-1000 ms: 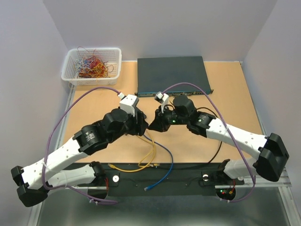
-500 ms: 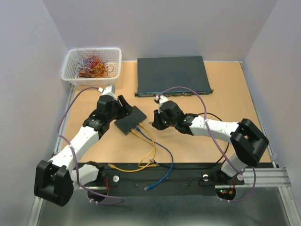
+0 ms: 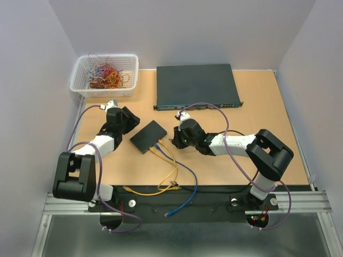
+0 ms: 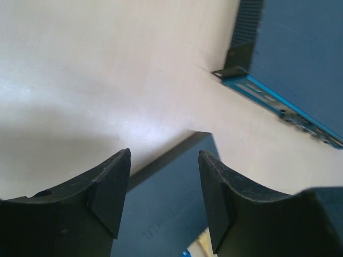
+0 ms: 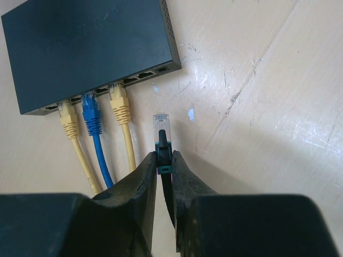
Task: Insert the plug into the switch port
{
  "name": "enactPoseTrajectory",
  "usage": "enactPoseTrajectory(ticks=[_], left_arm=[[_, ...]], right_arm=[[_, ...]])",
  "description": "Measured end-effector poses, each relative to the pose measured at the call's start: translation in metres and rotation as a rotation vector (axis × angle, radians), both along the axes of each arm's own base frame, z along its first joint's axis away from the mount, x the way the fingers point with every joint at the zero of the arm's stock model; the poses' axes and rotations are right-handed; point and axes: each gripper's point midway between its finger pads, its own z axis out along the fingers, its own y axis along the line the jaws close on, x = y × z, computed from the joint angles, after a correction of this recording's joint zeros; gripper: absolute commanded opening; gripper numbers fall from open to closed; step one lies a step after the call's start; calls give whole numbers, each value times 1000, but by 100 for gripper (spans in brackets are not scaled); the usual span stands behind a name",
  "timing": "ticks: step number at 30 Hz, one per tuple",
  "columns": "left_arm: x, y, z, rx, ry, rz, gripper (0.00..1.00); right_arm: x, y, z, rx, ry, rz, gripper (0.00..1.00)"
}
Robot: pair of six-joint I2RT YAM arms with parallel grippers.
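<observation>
Gripping plug [image 5: 161, 126] by black boot in clenched right claw [image 5: 163, 160], frame centre, tip aimed at switch box [image 5: 91, 48], upper left. Not yet inserted: near port row, apart from it. Seemingly free ports [image 5: 144, 75] right of three seated cables [image 5: 94, 115]. Holding nothing in left claw [image 4: 163, 179], spread above box corner. Remaining: align, push home.

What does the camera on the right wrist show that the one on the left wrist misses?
Only the right wrist view shows the right gripper pinching a clear plug a little short of the free sockets, beside two yellow cables and a blue cable already plugged in. Only the left wrist view shows the left gripper, open and empty, and the large switch with its blue front. Both show the small black box and the tan table.
</observation>
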Motion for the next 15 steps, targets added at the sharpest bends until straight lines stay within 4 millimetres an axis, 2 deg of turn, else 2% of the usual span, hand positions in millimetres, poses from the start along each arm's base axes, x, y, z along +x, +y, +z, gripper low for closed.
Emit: enactPoseTrajectory(ticks=[2,7,15], left_arm=[[0,4,-16,-6,37,11,66],[-2,-2,-40,-58,93,-22,66],[-15,-15,-54,-128,101,-80,65]], right_arm=[[0,0,-1,8,-3,-2,0],[3,4,-4,30,-19,-6,1],[7,3,-9,41,-45,-21,1]])
